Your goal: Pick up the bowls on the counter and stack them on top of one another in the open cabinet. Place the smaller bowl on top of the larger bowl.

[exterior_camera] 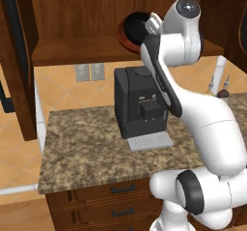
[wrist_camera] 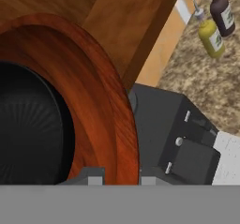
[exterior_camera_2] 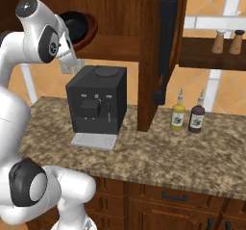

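The larger bowl [exterior_camera: 121,36], reddish-brown and shallow, sits tilted over the open cabinet's shelf [exterior_camera: 77,51], its inside facing outward. The smaller black bowl [exterior_camera: 136,24] lies inside it; in the right base view the black bowl [exterior_camera_2: 74,24] leaves a wide brown band bare at the right. In the hand view the brown rim [wrist_camera: 112,106] runs down between the two fingertips [wrist_camera: 95,178] of my gripper [wrist_camera: 122,180], which is shut on that rim, one finger inside the bowl and one outside. The black bowl [wrist_camera: 28,129] lies left of the fingers. The counter [exterior_camera: 82,148] holds no bowl.
A black coffee machine [exterior_camera: 140,104] stands on the counter right under the shelf and my hand. A yellow bottle [exterior_camera_2: 177,116] and a dark bottle [exterior_camera_2: 196,118] stand further right. The cabinet's open doors [exterior_camera: 17,56] [exterior_camera_2: 166,41] hang at both sides. Drawers [exterior_camera: 120,189] run below.
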Controlling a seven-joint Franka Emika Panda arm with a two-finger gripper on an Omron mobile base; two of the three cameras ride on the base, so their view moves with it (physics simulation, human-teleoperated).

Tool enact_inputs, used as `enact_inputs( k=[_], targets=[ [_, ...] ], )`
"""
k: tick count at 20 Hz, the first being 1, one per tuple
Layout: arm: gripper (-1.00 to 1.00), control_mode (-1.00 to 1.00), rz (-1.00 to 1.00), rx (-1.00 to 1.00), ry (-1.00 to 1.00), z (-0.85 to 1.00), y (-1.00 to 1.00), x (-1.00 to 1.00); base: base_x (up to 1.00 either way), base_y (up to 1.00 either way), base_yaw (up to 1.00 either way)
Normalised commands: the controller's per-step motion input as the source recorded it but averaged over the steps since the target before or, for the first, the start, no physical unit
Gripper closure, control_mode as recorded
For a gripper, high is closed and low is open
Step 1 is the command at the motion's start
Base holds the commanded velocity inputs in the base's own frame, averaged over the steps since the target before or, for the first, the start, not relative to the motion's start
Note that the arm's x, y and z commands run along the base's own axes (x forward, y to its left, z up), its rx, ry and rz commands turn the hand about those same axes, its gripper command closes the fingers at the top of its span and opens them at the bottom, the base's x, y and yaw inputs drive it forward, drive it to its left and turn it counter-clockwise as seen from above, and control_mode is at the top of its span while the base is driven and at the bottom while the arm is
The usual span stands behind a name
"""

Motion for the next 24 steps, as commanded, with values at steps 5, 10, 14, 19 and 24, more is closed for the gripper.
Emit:
enact_inputs(
  k=[5,10,14,19,24],
  targets=[
    [1.00,-1.00,-0.03,-0.12,0.12,-0.05,0.00,0.35,0.00,0.00,0.00],
    [1.00,-1.00,0.00,-0.11,0.16,-0.10,0.00,0.09,0.00,0.00,0.00],
    [1.00,-1.00,0.00,-0.06,0.02,-0.07,0.00,0.15,0.00,0.00,0.00],
    [1.00,-1.00,0.00,0.00,-0.03,-0.02,0.00,0.39,0.00,0.00,0.00],
    [1.00,-1.00,0.00,0.00,0.00,0.00,0.00,0.71,0.00,0.00,0.00]
  ],
)
